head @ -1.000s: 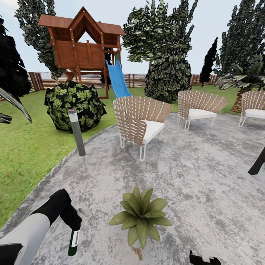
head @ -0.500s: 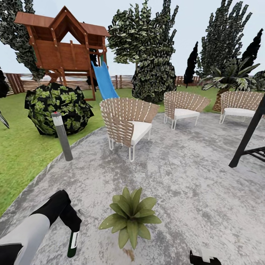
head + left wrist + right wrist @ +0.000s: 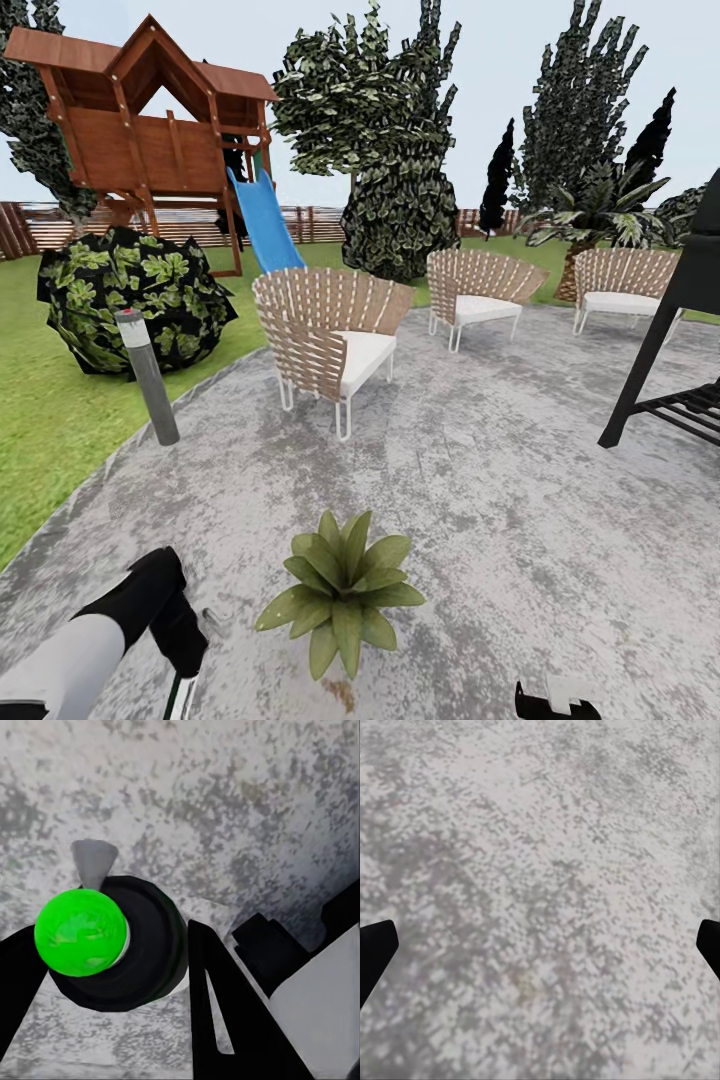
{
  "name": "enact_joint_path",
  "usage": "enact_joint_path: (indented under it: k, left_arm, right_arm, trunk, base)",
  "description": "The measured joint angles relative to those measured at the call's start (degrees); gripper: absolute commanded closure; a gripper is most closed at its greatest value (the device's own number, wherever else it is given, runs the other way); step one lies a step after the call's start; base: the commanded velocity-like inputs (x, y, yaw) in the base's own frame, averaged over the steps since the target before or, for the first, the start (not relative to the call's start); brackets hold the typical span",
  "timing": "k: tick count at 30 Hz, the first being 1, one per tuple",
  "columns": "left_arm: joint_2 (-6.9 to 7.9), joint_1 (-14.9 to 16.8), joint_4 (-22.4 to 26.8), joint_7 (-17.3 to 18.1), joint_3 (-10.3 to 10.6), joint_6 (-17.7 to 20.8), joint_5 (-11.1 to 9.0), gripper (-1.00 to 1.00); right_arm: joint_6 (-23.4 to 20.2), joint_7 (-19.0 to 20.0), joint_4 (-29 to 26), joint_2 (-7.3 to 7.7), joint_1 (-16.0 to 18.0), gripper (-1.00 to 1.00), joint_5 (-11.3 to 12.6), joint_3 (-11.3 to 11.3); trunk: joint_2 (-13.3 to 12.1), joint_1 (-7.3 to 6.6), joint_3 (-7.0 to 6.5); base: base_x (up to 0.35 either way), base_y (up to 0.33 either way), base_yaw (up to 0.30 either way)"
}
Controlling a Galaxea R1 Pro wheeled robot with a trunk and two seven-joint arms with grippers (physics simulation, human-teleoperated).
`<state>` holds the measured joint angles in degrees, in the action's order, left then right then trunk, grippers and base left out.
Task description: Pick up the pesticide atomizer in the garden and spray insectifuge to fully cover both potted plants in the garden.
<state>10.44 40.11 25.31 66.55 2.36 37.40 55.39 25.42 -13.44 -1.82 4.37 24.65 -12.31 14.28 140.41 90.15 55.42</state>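
Observation:
One potted plant (image 3: 340,590), a low rosette of green leaves, sits on the grey patio (image 3: 500,480) just ahead of me; its pot is hidden under the leaves. My left gripper (image 3: 178,628) hangs to the plant's left, shut on the pesticide atomizer (image 3: 180,697), a dark bottle cut off by the picture's lower edge. In the left wrist view the atomizer's bright green cap (image 3: 81,932) and grey nozzle sit between the black fingers (image 3: 217,1012). My right gripper (image 3: 540,945) is open over bare paving, and part of it shows at the lower edge (image 3: 555,700).
A woven chair (image 3: 330,340) stands behind the plant, two more (image 3: 478,295) farther back. A grey bollard lamp (image 3: 148,377) marks the patio's left edge by the lawn and a dark bush (image 3: 130,295). A black frame stand (image 3: 665,350) rises at right.
The whole head view has slid left as the camera turned right, bringing the black stand into view. The atomizer sits lower in the picture, still in my left gripper.

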Motion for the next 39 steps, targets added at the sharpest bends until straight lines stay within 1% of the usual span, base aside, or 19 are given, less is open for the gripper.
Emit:
enact_joint_path:
  k: [4, 5, 6, 7, 8, 9, 10, 11, 13, 14, 17, 20, 24, 30, 32, 35, 37, 39]
  left_arm:
    - [-0.10, -0.3, 0.4, 0.4, 0.0, 0.0, -0.2, 1.00]
    - [-0.26, -0.2, 0.6, 0.5, 0.0, 0.0, -0.3, 1.00]
    - [-0.76, 0.1, 0.8, 1.0, 0.3, 0.1, -0.3, 1.00]
    - [-0.96, 0.2, 0.9, 1.6, 1.1, 0.1, -0.3, 1.00]
    - [-1.33, 0.4, 1.1, 2.9, 2.9, 0.2, -0.4, 1.00]
    - [-1.55, 0.7, 1.2, 4.1, 4.3, 0.2, -0.4, 1.00]
    - [-1.71, 1.2, 1.5, 5.7, 5.6, 0.2, -0.4, 1.00]
    - [-1.86, 2.1, 2.0, 8.3, 7.3, 0.2, -0.3, 1.00]
    - [-1.84, 3.7, 2.8, 11.4, 9.2, 0.2, -0.2, 1.00]
    - [-1.75, 4.6, 3.2, 12.3, 9.7, 0.3, -0.2, 1.00]
    - [-1.50, 5.7, 3.6, 13.0, 10.1, 0.3, -0.2, 1.00]
    - [-1.47, 5.6, 3.7, 13.0, 10.3, 0.2, -0.1, 1.00]
    - [-1.72, 5.2, 3.6, 12.8, 10.5, 0.2, -0.2, 1.00]
    - [-1.55, 5.7, 3.6, 12.7, 10.3, 0.8, -0.1, 1.00]
    - [-1.46, 5.9, 3.7, 12.7, 10.4, 0.9, -0.1, 1.00]
    - [-1.74, 6.1, 3.7, 12.8, 10.4, 0.9, -0.1, 1.00]
    - [-1.93, 6.5, 4.8, 12.9, 10.4, 0.9, -0.1, 1.00]
    - [-1.65, 7.0, 5.8, 13.2, 10.5, 0.9, -0.1, 1.00]
  right_arm:
    - [0.0, 0.0, 0.1, 0.03, 0.0, -1.00, -0.1, 0.0]
    - [0.0, 0.0, 0.1, 0.03, 0.0, -1.00, -0.1, 0.0]
    - [0.0, 0.0, 0.1, 0.03, 0.0, -1.00, -0.1, 0.0]
    - [0.0, 0.0, 0.1, 0.03, 0.0, -1.00, -0.1, 0.0]
    - [0.0, 0.0, 0.1, 0.03, 0.0, -1.00, -0.1, 0.0]
    - [0.0, 0.0, 0.1, 0.03, 0.0, -1.00, -0.1, 0.0]
    - [0.0, 0.0, 0.1, 0.03, 0.0, -1.00, -0.1, 0.0]
    - [0.0, 0.0, 0.1, 0.03, 0.0, -1.00, -0.1, -0.1]
    - [0.0, 0.0, 0.1, 0.04, 0.0, -1.00, -0.1, -0.1]
    - [0.0, 0.0, 0.1, 0.04, 0.0, -1.00, -0.1, -0.1]
    - [0.0, 0.0, 0.1, 0.07, 0.0, -1.00, -0.1, -0.1]
    - [0.0, 0.0, 0.1, 0.11, 0.0, -1.00, -0.1, 0.0]
    - [0.0, 0.0, -0.1, 0.06, 0.0, -1.00, 0.0, 0.0]
    - [0.0, 0.0, -0.1, 0.05, 0.0, -1.00, 0.0, 0.0]
    - [0.0, 0.0, -0.1, 0.05, 0.0, -1.00, 0.0, 0.0]
    - [0.0, -0.1, -0.1, 0.06, 0.0, -1.00, 0.0, 0.0]
    - [0.0, -0.1, -0.1, 0.06, 0.0, -1.00, 0.0, 0.0]
    - [0.0, -0.1, 0.0, 0.04, 0.0, -1.00, 0.0, 0.0]
  trunk:
    - [0.0, 0.00, 0.00]
    - [0.0, 0.00, 0.00]
    - [0.0, 0.00, 0.00]
    - [0.0, 0.00, 0.00]
    - [0.0, 0.00, 0.00]
    - [0.0, 0.00, 0.00]
    - [0.0, 0.00, -0.01]
    - [0.0, 0.00, -0.01]
    - [0.0, 0.00, -0.01]
    - [0.0, 0.00, -0.01]
    - [0.0, 0.00, 0.00]
    - [0.0, 0.00, 0.00]
    - [0.0, -0.03, 0.00]
    - [0.0, -0.01, 0.00]
    - [0.0, 0.00, 0.00]
    - [0.0, 0.00, 0.00]
    - [0.0, 0.00, -0.01]
    - [0.0, 0.00, -0.01]
  base:
    - [0.000, 0.000, 0.000]
    - [0.000, 0.000, 0.000]
    - [0.000, 0.000, 0.000]
    - [0.000, 0.000, 0.000]
    - [0.000, 0.000, 0.000]
    - [0.000, 0.000, 0.000]
    - [0.000, 0.000, 0.000]
    - [0.000, 0.000, 0.000]
    - [0.000, 0.000, 0.000]
    - [0.000, 0.000, 0.000]
    - [0.000, 0.000, 0.000]
    - [0.027, 0.000, 0.000]
    - [0.258, 0.043, -0.007]
    - [0.194, 0.198, -0.233]
    - [0.025, 0.050, -0.059]
    - [0.007, 0.014, -0.016]
    - [0.001, 0.003, -0.003]
    - [0.000, 0.001, -0.001]
